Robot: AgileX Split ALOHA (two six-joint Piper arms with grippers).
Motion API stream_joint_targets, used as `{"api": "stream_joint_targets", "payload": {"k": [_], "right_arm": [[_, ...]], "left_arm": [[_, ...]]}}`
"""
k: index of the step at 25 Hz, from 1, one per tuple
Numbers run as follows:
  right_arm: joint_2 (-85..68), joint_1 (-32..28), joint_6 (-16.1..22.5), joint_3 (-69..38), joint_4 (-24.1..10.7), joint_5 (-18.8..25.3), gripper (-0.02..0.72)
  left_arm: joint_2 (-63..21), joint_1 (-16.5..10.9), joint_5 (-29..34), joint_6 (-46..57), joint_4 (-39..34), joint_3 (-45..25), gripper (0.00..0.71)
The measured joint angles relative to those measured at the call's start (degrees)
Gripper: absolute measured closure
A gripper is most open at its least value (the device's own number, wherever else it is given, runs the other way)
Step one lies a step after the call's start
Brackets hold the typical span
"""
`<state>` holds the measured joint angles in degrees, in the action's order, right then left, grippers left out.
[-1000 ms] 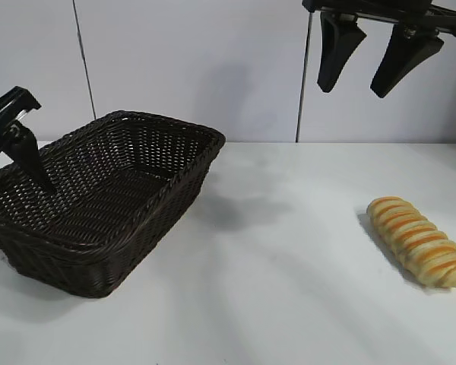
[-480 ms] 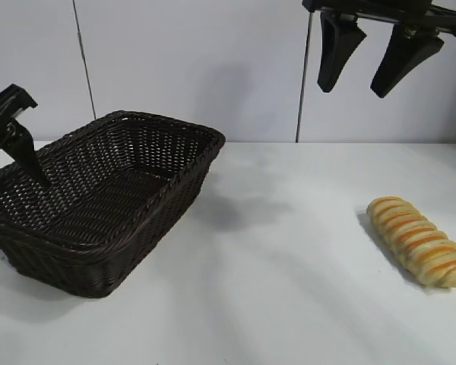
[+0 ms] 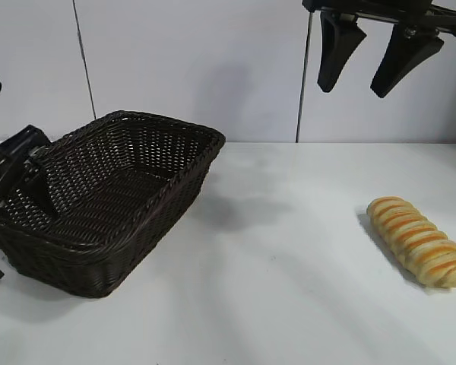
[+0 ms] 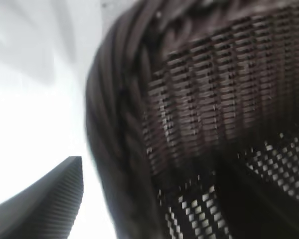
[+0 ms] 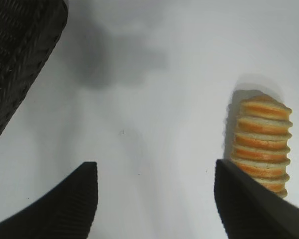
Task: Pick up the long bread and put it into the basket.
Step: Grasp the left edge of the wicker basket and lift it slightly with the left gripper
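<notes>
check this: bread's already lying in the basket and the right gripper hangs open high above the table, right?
Not quite. The bread lies on the table, well to the right of the basket, which holds no bread; the exterior view shows it. The right gripper does hang open, high above the table.
</notes>
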<state>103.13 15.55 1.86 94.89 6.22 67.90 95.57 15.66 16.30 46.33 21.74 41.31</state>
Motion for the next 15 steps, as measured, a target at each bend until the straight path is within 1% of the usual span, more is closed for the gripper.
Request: {"api": "stream_joint_targets", "payload": {"k": [5, 6, 8, 13, 15], "right_arm": [[0.0, 0.0, 0.0, 0.0, 0.0, 0.0, 0.217], [0.0, 0.0, 0.0, 0.0, 0.0, 0.0, 0.217], [0.0, 0.0, 0.0, 0.0, 0.0, 0.0, 0.217], [0.0, 0.0, 0.0, 0.0, 0.0, -0.1, 0.217], [0.0, 0.0, 0.0, 0.0, 0.0, -0.1, 0.217]], "left_arm": [[0.0, 0.0, 0.1, 0.0, 0.0, 0.0, 0.51], [0.0, 0.0, 0.1, 0.3, 0.1, 0.0, 0.55], [0.0, 0.0, 0.0, 1.0, 0.3, 0.0, 0.61], [0.0, 0.2, 1.7, 1.5, 0.3, 0.2, 0.611], [0.2, 0.1, 4.2, 1.5, 0.0, 1.5, 0.611]]}}
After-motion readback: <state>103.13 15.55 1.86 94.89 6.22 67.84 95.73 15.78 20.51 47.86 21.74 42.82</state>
